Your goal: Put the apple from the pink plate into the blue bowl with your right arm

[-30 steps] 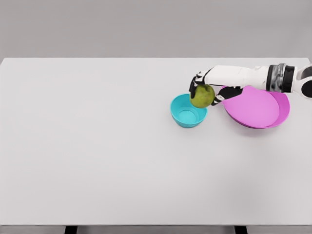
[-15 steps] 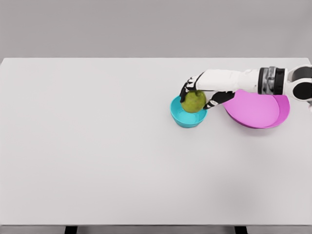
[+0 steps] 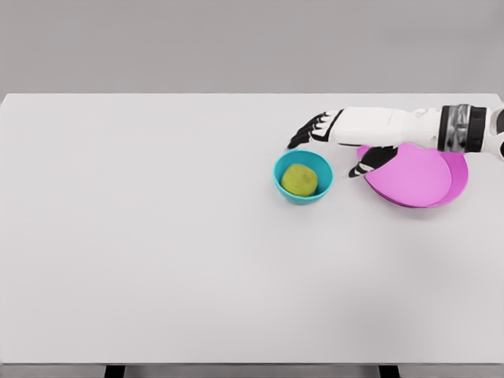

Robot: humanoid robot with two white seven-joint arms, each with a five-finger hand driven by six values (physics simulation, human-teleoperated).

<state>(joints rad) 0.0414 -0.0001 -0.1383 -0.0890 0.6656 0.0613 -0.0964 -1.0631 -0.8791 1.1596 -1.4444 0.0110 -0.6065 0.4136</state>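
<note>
Table (image 3: 157, 236) white | wall grey | apple (image 3: 299, 179) in blue bowl (image 3: 279, 179)

A broad white worktop (image 3: 157, 260) fills the scene under soft, even light, backed by a plain grey wall (image 3: 236, 43).

apple (image 3: 299, 179) in bowl (image 3: 280, 178) | plate (image 3: 417, 175) right of bowl | both on table (image 3: 157, 236)

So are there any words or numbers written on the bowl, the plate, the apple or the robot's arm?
None: no words, numbers or signs show anywhere.
Blue bowl: plain.
Pink plate: plain.
Apple: no sticker.
Right arm: white with a dark and grey band at the end away from the hand, no lettering.
Table: blank.
</note>
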